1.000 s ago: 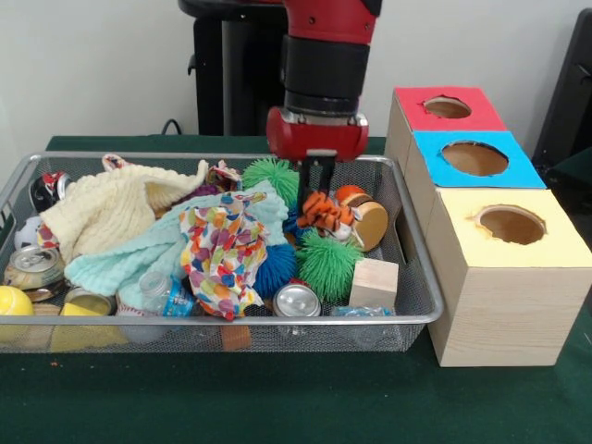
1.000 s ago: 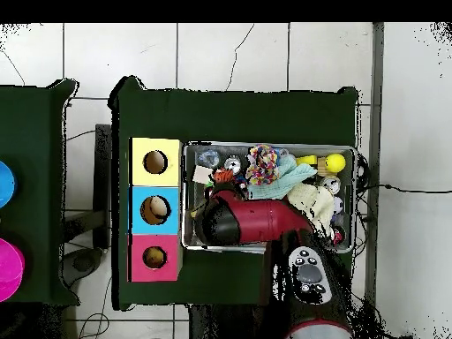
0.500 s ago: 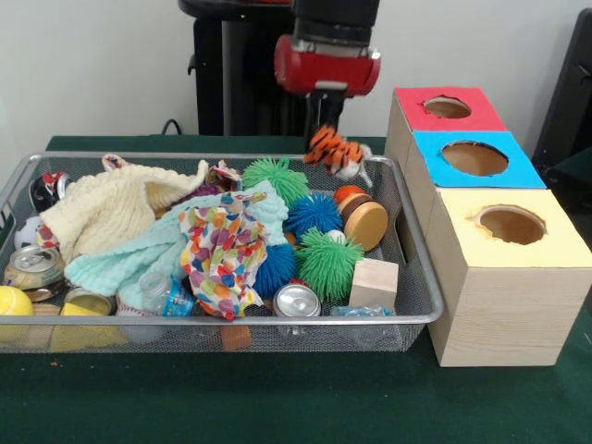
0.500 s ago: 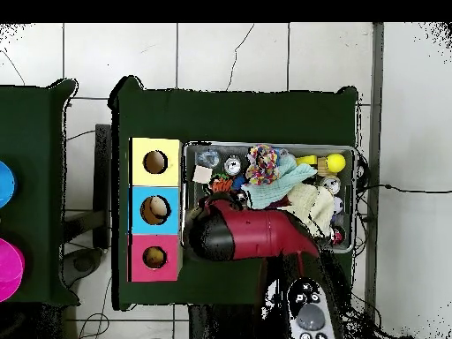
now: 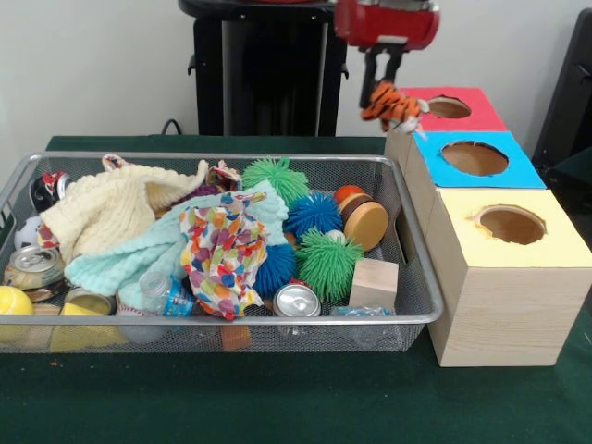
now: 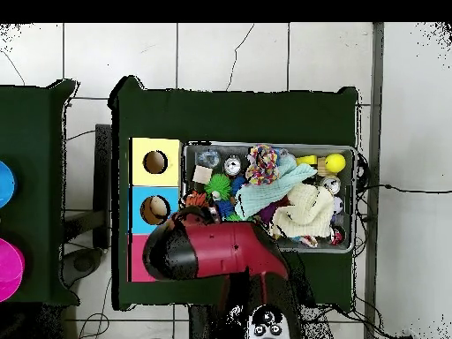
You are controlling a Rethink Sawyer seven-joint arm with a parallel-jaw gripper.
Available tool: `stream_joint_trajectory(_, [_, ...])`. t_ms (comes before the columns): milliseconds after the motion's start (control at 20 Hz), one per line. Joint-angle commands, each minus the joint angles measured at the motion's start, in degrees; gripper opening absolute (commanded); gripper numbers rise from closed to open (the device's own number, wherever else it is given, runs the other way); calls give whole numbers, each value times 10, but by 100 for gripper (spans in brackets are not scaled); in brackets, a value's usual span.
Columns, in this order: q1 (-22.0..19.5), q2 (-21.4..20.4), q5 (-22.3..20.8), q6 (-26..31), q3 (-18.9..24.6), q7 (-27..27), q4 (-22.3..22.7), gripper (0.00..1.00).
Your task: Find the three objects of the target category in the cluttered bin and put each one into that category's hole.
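Tiger plush toy [image 5: 391, 104]: small, orange with black stripes, hanging in the air from the pincer [image 5: 381, 81], which is clenched on its upper part; it sits clear above the wire bin [image 5: 418, 310] and just at the 9 o'clock edge of the red box [image 5: 413, 95], level with that box's hole [image 5: 448, 107]. Step in hand, by judgement: carrying a picked item from the bin to the row of sorting boxes. Next move calls for a short travel toward 3 o'clock in the front view until the toy is centred over the chosen opening, then a release; which hole is the right one cannot be told from the pictures. Neighbouring openings: blue box [image 5: 513, 170] hole at 5 o'clock of the toy, yellow box [image 5: 553, 248] hole further toward 5 o'clock. Edges: the hole is narrower than the toy as it hangs, so a dangling leg or tail could catch its torn rim. Open room: the air above the boxes is free; the bin's wire wall lies below and toward 7 o'clock, already cleared. Overhead view: the arm [image 6: 221, 252] hides the red box and the toy. Bin contents remaining: spiky balls, cloths, cans, wooden block [image 5: 375, 282].
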Motion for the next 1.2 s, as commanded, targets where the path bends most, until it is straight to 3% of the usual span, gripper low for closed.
stream_joint_trajectory(50, [31,-2,45,67,-13,145,55,0])
stream_joint_trajectory(250, [67,3,65,64,-37,171,61,0])
stream_joint_trajectory(600, [149,60,67,56,-124,220,36,0])
stream_joint_trajectory(950, [231,96,60,147,-219,257,2,0])
stream_joint_trajectory(1200, [251,119,71,149,-233,283,2,0])
